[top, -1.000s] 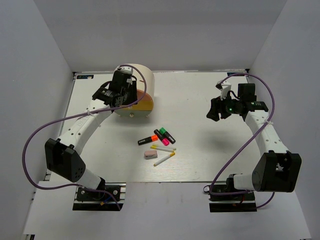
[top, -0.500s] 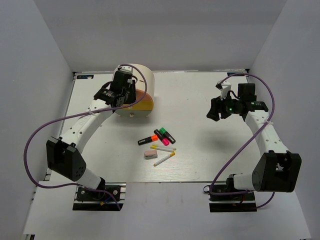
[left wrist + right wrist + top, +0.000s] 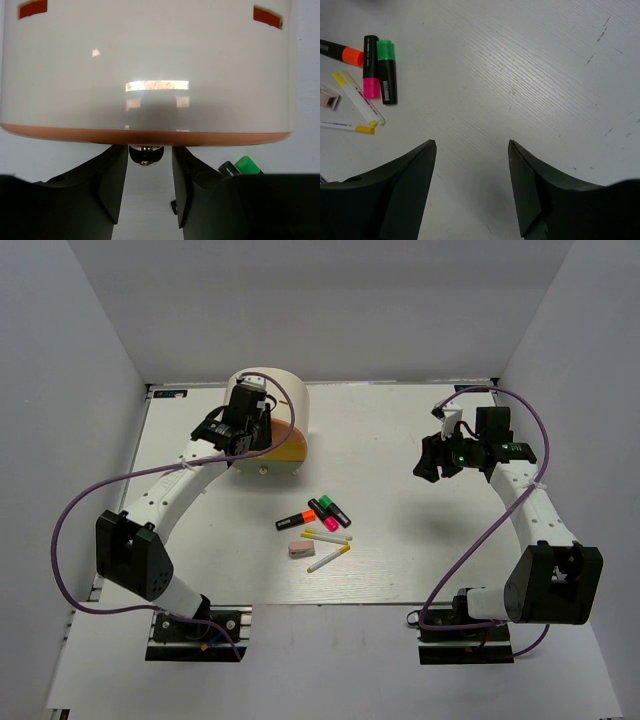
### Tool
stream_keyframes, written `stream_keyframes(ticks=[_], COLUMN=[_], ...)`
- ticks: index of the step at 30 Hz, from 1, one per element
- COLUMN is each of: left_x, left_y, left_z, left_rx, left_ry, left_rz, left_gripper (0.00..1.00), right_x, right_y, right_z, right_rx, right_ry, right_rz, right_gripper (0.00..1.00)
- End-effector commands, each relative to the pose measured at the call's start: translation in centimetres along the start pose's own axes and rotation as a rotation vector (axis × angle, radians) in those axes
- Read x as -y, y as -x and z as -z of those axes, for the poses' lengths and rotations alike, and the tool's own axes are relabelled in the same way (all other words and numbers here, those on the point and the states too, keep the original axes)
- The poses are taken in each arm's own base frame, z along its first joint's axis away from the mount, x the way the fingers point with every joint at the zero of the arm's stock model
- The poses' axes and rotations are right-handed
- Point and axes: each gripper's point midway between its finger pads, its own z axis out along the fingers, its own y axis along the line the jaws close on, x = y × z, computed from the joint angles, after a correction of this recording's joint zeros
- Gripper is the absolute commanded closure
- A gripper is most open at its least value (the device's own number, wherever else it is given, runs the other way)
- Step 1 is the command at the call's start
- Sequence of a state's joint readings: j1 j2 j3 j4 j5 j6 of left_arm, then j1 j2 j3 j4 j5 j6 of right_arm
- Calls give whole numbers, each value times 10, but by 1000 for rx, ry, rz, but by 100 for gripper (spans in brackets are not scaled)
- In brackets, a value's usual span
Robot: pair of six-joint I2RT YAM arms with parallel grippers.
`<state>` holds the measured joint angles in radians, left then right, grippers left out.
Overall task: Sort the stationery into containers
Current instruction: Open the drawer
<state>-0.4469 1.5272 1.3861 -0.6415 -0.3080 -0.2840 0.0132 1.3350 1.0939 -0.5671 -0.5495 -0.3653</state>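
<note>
The cream half-cylinder chest [image 3: 283, 398] stands at the far left and fills the left wrist view [image 3: 145, 75]. My left gripper [image 3: 252, 432] is open, with its fingers on either side of the round knob [image 3: 146, 154] under the orange drawer edge [image 3: 145, 137]; a gap shows beside the knob. The stationery lies mid-table: orange [image 3: 295, 519], pink [image 3: 322, 515] and green [image 3: 335, 510] highlighters, two white pens [image 3: 326, 536], and a pinkish eraser [image 3: 301, 549]. My right gripper [image 3: 432, 462] is open and empty over bare table [image 3: 472, 145], right of the stationery.
The right wrist view shows the highlighters [image 3: 386, 70] and pens [image 3: 360, 100] at its upper left. A second drawer front with a small knob [image 3: 263, 470] sits at the chest's near side. White walls enclose the table on three sides.
My left gripper has shifted slightly right and farther in against the chest front. The right arm and the stationery have not moved.
</note>
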Motion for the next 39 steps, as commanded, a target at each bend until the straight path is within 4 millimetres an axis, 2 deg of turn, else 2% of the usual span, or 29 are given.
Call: stream_keyframes(ticks=[1, 11, 18, 21, 29, 31, 33, 39], left_x=[-3, -7, -4, -3, -7, -7, -9, -10], left_y=[14, 19, 19, 13, 3, -7, -5, -22], left_z=[2, 3, 3, 6, 23, 24, 33, 39], left_rx=[48, 64, 61, 58, 60, 35, 53, 21], left_ry=[11, 35, 25, 3, -17, -29, -35, -59], left_rz=[10, 23, 31, 32, 54, 47, 62, 54], left_gripper=[49, 62, 78, 81, 82, 82, 82, 82], right_x=[1, 1, 0, 1, 0, 0, -1, -4], right_y=[14, 12, 12, 12, 11, 11, 14, 13], right_z=[4, 4, 4, 5, 3, 3, 4, 3], right_rx=[42, 37, 39, 39, 39, 38, 42, 41], right_ry=[-12, -12, -11, -15, -8, -4, -3, 17], right_rz=[20, 16, 20, 20, 24, 19, 26, 22], right_gripper=[35, 35, 35, 35, 35, 35, 35, 35])
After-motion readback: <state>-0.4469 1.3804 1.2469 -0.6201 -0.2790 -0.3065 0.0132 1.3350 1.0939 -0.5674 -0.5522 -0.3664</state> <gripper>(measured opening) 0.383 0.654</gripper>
